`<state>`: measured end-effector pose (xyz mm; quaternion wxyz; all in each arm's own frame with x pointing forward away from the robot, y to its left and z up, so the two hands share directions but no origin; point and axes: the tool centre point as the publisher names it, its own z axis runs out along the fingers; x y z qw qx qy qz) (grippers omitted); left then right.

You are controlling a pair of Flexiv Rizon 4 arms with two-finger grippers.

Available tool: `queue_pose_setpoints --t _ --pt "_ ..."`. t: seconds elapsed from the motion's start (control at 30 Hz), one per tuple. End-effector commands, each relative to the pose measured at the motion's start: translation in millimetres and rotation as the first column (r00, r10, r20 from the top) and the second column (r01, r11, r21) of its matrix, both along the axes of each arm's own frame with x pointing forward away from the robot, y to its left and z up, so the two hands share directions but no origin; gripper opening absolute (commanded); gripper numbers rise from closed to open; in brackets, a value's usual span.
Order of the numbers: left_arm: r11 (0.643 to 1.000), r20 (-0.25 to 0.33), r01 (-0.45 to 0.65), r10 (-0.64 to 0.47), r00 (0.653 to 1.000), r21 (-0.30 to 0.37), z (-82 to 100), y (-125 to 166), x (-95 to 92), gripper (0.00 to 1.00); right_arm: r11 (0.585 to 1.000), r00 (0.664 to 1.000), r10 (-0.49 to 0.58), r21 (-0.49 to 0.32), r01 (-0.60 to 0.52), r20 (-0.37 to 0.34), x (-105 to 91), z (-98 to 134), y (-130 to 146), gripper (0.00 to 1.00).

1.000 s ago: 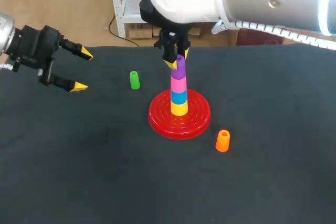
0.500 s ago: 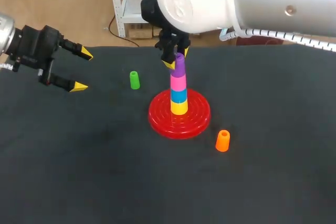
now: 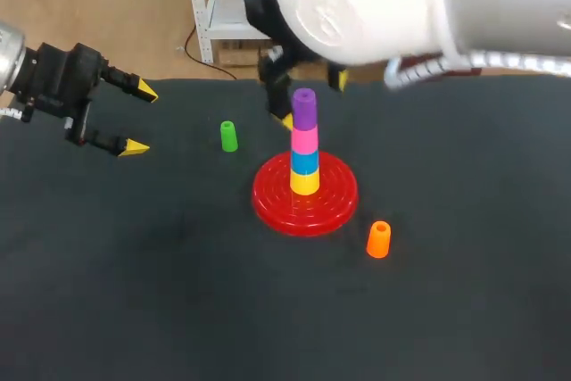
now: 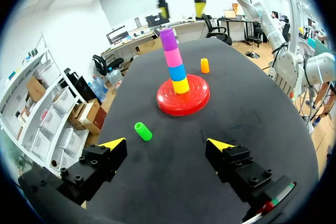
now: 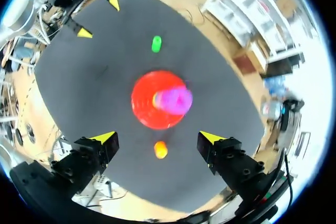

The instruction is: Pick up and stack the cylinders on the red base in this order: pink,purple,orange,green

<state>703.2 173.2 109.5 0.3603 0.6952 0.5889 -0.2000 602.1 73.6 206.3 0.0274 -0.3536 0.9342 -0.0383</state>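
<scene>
Lifted right jaws clear of purple cylinder (image 3: 305, 108) and spread them wide, leaving it seated on pink cylinder (image 3: 304, 140) over red base (image 3: 268, 198), mid-surface. Probably next: orange cylinder (image 3: 378, 239), standing just beside base toward near edge. Green cylinder (image 3: 228, 136) waiting left of base. Left jaws spread too, parked over left edge, seemingly to keep clear.

A stack of cylinders (image 3: 304, 144) stood on the base (image 3: 268, 198) at the middle of the table (image 3: 134, 310). One loose cylinder (image 3: 229, 136) stood to its left, and a second loose cylinder (image 3: 378, 239) stood nearer, to its right.
</scene>
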Motion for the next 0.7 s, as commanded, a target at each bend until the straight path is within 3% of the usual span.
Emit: queue_pose_setpoints --t 0.03,0.2,0.3,0.7 --pt "1.0 0.006 -0.001 0.001 1.0 -0.003 -0.8 0.7 -1.6 1.0 0.994 0.99 -0.052 0.099 0.039 0.13 -67.5 -27.3 -31.8 1.0" --pt "1.0 0.006 -0.001 0.001 1.0 -0.003 -0.8 0.7 -1.6 1.0 0.979 0.982 -0.156 0.146 0.139 0.111 -95.9 -65.3 -34.8 1.0" --pt "1.0 0.006 -0.001 0.001 1.0 -0.003 -0.8 0.7 -1.6 1.0 0.968 0.976 -0.207 0.159 0.194 0.073 -101.0 -83.2 -38.9 1.0" --pt "1.0 0.006 -0.001 0.001 1.0 -0.003 -0.8 0.7 -1.6 1.0 0.944 0.954 -0.296 0.134 0.301 -0.056 -73.8 -121.9 -63.7 1.0"
